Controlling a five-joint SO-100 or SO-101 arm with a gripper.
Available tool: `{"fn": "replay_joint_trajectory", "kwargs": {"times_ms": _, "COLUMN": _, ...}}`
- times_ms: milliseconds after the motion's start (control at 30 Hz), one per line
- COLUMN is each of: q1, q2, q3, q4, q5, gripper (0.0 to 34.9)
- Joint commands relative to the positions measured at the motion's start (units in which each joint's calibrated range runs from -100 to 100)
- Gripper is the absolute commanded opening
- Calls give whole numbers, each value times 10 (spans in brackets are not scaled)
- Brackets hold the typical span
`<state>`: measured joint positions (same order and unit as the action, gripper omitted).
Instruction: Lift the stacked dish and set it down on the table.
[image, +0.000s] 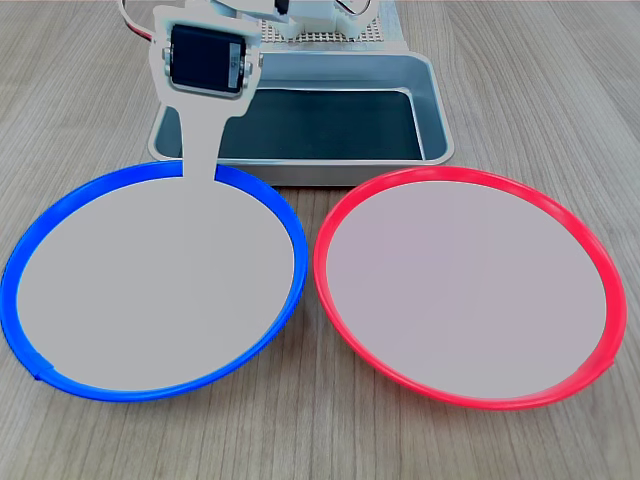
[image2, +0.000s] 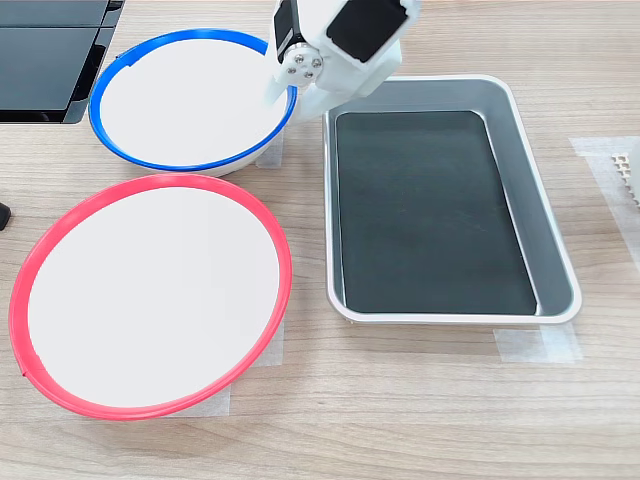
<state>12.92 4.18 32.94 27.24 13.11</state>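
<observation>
- The grey metal tray (image: 430, 120) (image2: 520, 160) serves as landmark; it lies flat on the table (image: 540, 60) (image2: 400, 420), with a dark mat covering its floor.
- The blue-rimmed dish (image: 150, 290) (image2: 185, 100) sits just beside the tray's long side, near one corner; in the first exterior view it lies in front of the tray, toward the first exterior view's left; in the second exterior view it lies to the tray's left at the top.
- The dish appears to rest on the table in the second exterior view, its pale underside showing below the rim; actual contact with the tabletop cannot be confirmed.
- The gripper (image: 198, 170) (image2: 282, 92) reaches from above the tray's corner down to the dish's rim on the tray side; one flat white finger (image: 200, 150) overlaps the rim and the pale centre, so it seems clamped on the dish's edge, though the other finger is hidden.
- The red-rimmed plate (image: 470, 290) (image2: 150, 295) lies on the table alongside the tray's long side, close to the blue dish yet apart from it.
- Pale tape strips (image2: 535, 345) lie at the tray's corners.
</observation>
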Motion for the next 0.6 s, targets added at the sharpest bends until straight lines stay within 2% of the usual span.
{"fn": "replay_joint_trajectory", "kwargs": {"times_ms": 0, "q1": 10, "q2": -55, "q3": 1, "q4": 28, "q5": 9, "gripper": 68}}
{"fn": "replay_joint_trajectory", "kwargs": {"times_ms": 167, "q1": 13, "q2": -109, "q3": 10, "q4": 81, "q5": 15, "gripper": 68}}
{"fn": "replay_joint_trajectory", "kwargs": {"times_ms": 267, "q1": 11, "q2": -177, "q3": 31, "q4": 140, "q5": 19, "gripper": 70}}
{"fn": "replay_joint_trajectory", "kwargs": {"times_ms": 400, "q1": -16, "q2": -308, "q3": 83, "q4": 215, "q5": 21, "gripper": 82}}
{"fn": "replay_joint_trajectory", "kwargs": {"times_ms": 467, "q1": -40, "q2": -391, "q3": 120, "q4": 219, "q5": 9, "gripper": 82}}
{"fn": "replay_joint_trajectory", "kwargs": {"times_ms": 500, "q1": -55, "q2": -443, "q3": 144, "q4": 208, "q5": -3, "gripper": 27}}
{"fn": "replay_joint_trajectory", "kwargs": {"times_ms": 533, "q1": -67, "q2": -481, "q3": 167, "q4": 192, "q5": -15, "gripper": 2}}
{"fn": "replay_joint_trajectory", "kwargs": {"times_ms": 567, "q1": -76, "q2": -528, "q3": 201, "q4": 167, "q5": -34, "gripper": 2}}
